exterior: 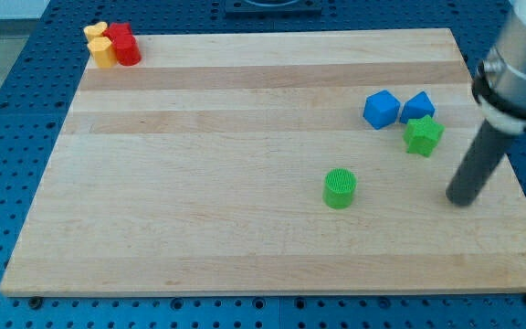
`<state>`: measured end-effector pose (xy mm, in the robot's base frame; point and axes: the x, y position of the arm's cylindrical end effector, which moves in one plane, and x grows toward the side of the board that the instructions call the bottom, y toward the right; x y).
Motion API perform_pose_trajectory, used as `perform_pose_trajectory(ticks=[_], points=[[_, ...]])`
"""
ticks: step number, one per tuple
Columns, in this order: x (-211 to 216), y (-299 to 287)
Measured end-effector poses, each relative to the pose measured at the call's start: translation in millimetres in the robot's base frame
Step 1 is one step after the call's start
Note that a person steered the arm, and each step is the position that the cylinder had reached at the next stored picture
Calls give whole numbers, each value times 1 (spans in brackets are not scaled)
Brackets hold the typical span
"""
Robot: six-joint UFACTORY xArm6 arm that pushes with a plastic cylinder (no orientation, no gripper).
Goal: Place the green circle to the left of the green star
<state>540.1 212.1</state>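
Observation:
The green circle (340, 188) lies on the wooden board (245, 228), right of centre. The green star (422, 134) lies up and to the right of it, touching the underside of the right blue block (418, 106). A second blue block (381, 109) sits just left of that one. My tip (460, 199) rests on the board to the lower right of the green star, well apart from it, and far to the right of the green circle. It touches no block.
Two red blocks (122, 44) and two yellow blocks (100, 45) sit together at the board's top left corner. The board's right edge (510, 174) runs close to my tip. Blue pegboard surrounds the board.

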Motion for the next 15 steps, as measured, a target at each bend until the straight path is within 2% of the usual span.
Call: perform_pose_trajectory(ticks=[1, 2, 4, 5, 6, 7, 8, 9, 10, 11, 13, 14, 15], points=[[56, -38], [63, -94], [-31, -103], [-36, -102], [-4, -100], [20, -129], [3, -159], [-51, -134], [-71, -103], [-61, -114], [-49, -184], [-66, -173], [-77, -126]])
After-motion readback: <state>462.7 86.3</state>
